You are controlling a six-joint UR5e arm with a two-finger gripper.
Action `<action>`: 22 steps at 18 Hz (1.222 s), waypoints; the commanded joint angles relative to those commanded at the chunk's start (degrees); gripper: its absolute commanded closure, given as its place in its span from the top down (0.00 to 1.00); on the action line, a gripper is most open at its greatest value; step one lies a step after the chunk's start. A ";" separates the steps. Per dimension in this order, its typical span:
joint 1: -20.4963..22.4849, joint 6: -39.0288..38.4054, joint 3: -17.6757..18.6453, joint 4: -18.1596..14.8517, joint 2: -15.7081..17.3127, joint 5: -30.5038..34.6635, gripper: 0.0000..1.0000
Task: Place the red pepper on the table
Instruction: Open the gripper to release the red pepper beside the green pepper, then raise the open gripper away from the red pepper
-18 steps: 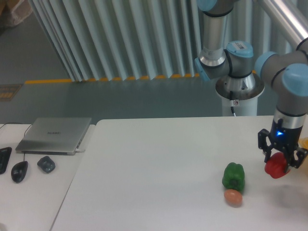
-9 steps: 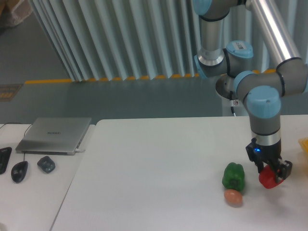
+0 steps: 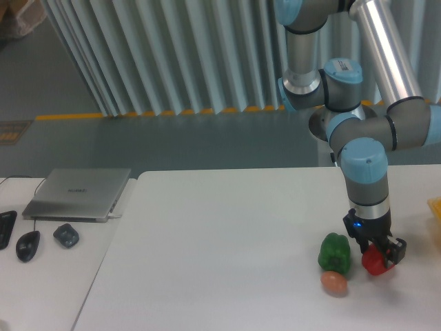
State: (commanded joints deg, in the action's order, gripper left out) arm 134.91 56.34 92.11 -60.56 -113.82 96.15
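Red pepper (image 3: 373,262) clamped in jaws low over white table (image 3: 220,234), green pepper (image 3: 335,252) beside, ribbed grey wall (image 3: 172,55) behind

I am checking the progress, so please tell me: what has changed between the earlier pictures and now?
The gripper, shut on the red pepper, carried it leftward and lower in the picture, from near the right edge to just beside the green pepper. It has not let go. The green pepper, the egg-shaped object and the laptop stayed put.
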 joint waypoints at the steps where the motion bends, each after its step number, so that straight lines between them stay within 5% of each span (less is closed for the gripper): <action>1: -0.09 -0.17 0.00 0.00 0.00 0.00 0.60; 2: 0.00 -0.18 0.00 0.00 0.00 0.00 0.64; 5: -0.09 -0.18 0.00 0.09 0.00 0.00 1.00; 18: 0.00 5.09 -4.48 -1.67 2.54 -0.09 1.00; 22: 0.00 14.91 -4.57 -9.39 5.09 -0.09 1.00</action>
State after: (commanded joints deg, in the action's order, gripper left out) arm 134.91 71.25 87.54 -69.95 -108.73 96.06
